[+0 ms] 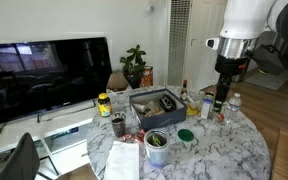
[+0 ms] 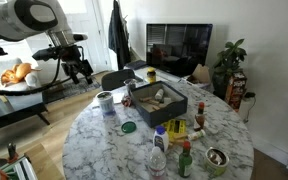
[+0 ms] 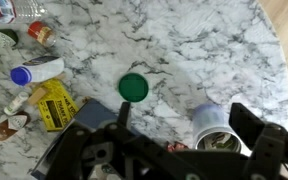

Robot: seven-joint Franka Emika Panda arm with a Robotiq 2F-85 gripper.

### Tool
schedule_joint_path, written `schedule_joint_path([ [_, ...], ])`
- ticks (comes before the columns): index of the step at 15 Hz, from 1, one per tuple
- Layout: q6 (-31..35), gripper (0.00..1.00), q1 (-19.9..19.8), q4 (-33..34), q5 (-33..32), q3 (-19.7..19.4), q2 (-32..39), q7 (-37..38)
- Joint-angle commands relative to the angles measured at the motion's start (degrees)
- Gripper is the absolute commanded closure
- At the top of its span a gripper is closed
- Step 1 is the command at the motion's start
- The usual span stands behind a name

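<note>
Jaws hang apart, empty, high over the worktop (image 3: pixel 214 40); nearest is a green lid (image 3: pixel 134 87), a tin (image 3: pixel 212 125) at its four o'clock. Best to centre squarely before lowering.

The arm (image 1: pixel 250 16) comes in from high up, its white upper link bent over and the dark wrist (image 1: pixel 230 48) turned straight down in both exterior views. The gripper (image 3: pixel 184 113) hangs vertical with its tips pointing downward and nothing between them. In the wrist view its two fingers (image 3: pixel 247 120) stand wide apart. From outside the gripper looks small and dark, so the gap is hard to judge there.
</note>
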Motion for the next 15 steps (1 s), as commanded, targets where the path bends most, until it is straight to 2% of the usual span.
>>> schedule_joint_path([
  [1,0.1,0.0,0.7,1.5,-0.2,0.4,1.9,1.4],
  [5,0.1,0.0,0.8,3.7,-0.2,0.8,5.1,2.2],
  [8,2.6,0.0,3.2,4.3,4.1,1.2,9.0,1.1],
  [11,7.4,0.0,3.6,6.0,7.0,3.2,15.2,8.4],
  [12,11.0,0.0,3.5,6.5,7.6,3.7,17.6,11.0],
  [15,19.9,0.0,2.5,9.1,4.6,5.2,25.0,23.0],
])
